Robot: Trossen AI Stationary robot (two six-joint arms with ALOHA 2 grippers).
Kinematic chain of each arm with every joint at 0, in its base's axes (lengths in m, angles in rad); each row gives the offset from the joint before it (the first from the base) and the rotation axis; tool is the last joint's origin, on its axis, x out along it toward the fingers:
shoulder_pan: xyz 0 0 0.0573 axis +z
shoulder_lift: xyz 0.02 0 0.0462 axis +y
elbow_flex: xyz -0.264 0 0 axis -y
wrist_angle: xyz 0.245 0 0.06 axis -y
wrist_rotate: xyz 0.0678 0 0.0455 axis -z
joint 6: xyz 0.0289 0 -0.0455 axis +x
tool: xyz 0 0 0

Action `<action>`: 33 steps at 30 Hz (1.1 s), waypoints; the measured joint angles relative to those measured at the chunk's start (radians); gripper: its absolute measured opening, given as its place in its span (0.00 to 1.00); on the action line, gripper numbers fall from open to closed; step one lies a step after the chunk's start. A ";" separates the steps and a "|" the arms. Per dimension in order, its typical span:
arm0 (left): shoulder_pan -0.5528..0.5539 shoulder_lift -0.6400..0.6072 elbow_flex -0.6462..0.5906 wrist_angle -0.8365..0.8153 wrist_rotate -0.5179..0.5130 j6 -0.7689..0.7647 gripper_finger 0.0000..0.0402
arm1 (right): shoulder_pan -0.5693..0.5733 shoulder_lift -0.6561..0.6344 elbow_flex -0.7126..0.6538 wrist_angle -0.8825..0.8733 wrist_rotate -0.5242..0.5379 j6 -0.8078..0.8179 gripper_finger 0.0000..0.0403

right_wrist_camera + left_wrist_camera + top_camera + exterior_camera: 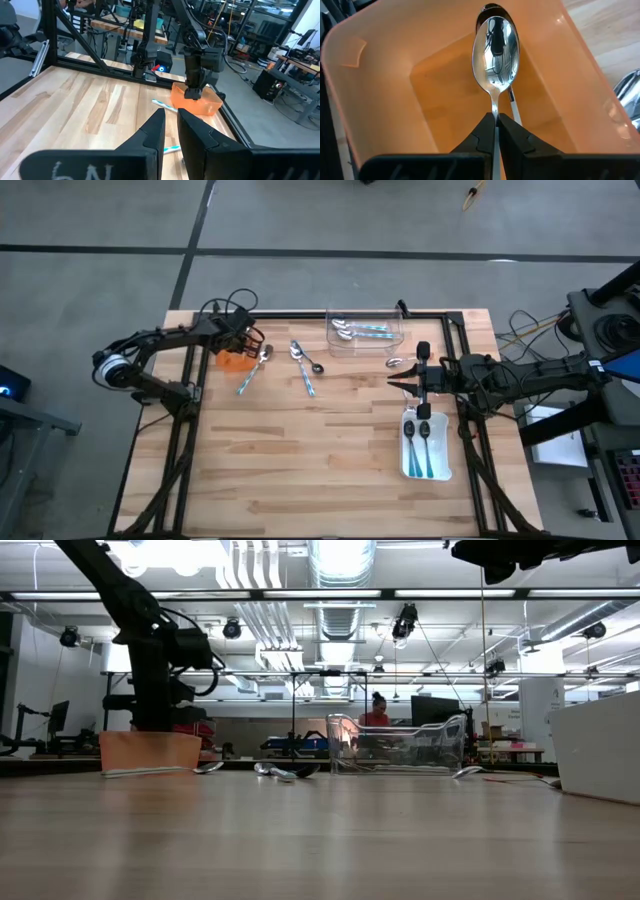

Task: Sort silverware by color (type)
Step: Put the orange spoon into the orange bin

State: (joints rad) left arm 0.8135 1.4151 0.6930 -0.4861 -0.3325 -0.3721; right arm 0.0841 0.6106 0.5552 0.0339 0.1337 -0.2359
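Note:
My left gripper hangs over the orange tray near the table's far left and is shut on a spoon with a shiny bowl. Behind that bowl is a second spoon shape; spoon or reflection, I cannot tell. My right gripper hovers at mid-right with only a narrow gap between its fingers and holds nothing. Loose spoons lie flat on the wood: a teal-handled one beside the orange tray, two at the centre and one near the right gripper. My left gripper pinches the spoon's thin neck, just behind the bowl, between its two fingertips. The fingers come from above, pointing down, and lie along the handle, which they partly hide. The bowl hangs below them inside the orange tray; whether it touches the floor cannot be told.
A clear tray at the far edge holds spoons with teal handles. A white tray at near right holds two teal-handled spoons. A black frame runs along the table's far and side edges. Bare wood fills the near half.

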 joint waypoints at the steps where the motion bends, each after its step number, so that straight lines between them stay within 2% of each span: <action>1: 0.000 0.006 0.000 0.005 0.000 0.000 0.00 | 0.000 0.000 0.000 0.000 0.000 0.000 0.11; 13: 0.000 0.042 0.000 0.051 -0.001 0.014 0.00 | 0.000 0.000 0.000 0.000 0.000 -0.003 0.11; 23: 0.000 0.042 0.000 0.068 -0.002 0.016 0.06 | 0.000 0.000 0.000 0.000 0.000 -0.004 0.11; 33: -0.025 0.031 0.000 0.068 0.000 0.007 0.07 | 0.000 0.001 0.000 0.000 0.000 -0.003 0.11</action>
State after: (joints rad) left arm 0.7883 1.4458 0.6930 -0.4183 -0.3321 -0.3647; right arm 0.0843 0.6113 0.5552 0.0336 0.1337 -0.2386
